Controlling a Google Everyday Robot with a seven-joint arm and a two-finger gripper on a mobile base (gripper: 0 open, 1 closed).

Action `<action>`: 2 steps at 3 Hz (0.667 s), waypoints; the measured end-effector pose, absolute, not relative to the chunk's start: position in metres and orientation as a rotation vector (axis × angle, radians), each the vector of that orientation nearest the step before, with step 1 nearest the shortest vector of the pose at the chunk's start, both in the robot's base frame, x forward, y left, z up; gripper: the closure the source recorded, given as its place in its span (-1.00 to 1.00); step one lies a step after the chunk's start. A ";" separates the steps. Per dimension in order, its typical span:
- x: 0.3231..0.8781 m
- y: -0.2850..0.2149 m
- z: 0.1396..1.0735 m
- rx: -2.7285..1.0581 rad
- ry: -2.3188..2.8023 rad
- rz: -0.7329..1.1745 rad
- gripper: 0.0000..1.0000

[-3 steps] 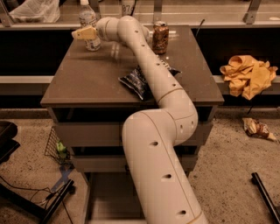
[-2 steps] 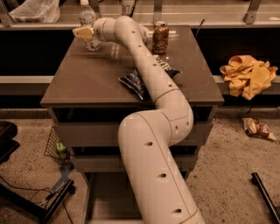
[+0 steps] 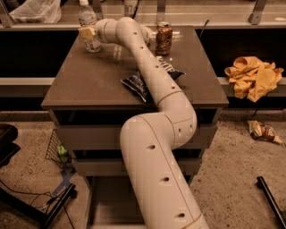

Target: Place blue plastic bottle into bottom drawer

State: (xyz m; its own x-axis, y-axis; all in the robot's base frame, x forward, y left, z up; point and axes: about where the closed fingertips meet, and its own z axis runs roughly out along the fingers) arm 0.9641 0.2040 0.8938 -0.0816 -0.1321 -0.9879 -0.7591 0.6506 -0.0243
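Reference landmark: the table (image 3: 89, 76), a dark-topped cabinet in the centre of the camera view.

1. Task items
- The blue plastic bottle (image 3: 86, 18) stands upright on the table's far left corner, white cap up.
- The bottom drawer (image 3: 105, 203) is pulled out below the table's front, with its pale floor exposed. The arm crosses in front of its right part.

2. Pincer
- The pincer (image 3: 88, 35) is at the table's far left corner, right against the near side of the bottle.
- Whether it is clamping the bottle or only sitting beside it cannot be told.

3. Obstructions on the table
- The arm runs diagonally over the table, from the near right edge to the far left corner.
- A brown drink can (image 3: 163, 39) stands upright at the table's far edge, just right of the arm.
- A dark chip bag (image 3: 135, 83) lies flat near the table's middle, partly covered by the arm.

4. Surroundings
- A yellow cloth (image 3: 254, 77) lies to the right of the table.
- A crumpled wrapper (image 3: 262, 131) lies on the floor right of the table.
- A wire basket (image 3: 57, 150) sits at the table's left side, low down.
- A clear plastic bag (image 3: 35, 10) lies behind the table, to the left.

5. Count
- Bottles: one. Cans: one. Chip bags: one. Cloths: one. Floor wrappers: one. Drawers open: one.
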 end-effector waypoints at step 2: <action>0.961 0.210 0.896 -0.775 1.598 0.613 1.00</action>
State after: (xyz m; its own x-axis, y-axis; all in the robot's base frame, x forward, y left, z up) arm 0.9606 0.2100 0.8959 -0.0813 -0.1458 -0.9860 -0.7681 0.6396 -0.0312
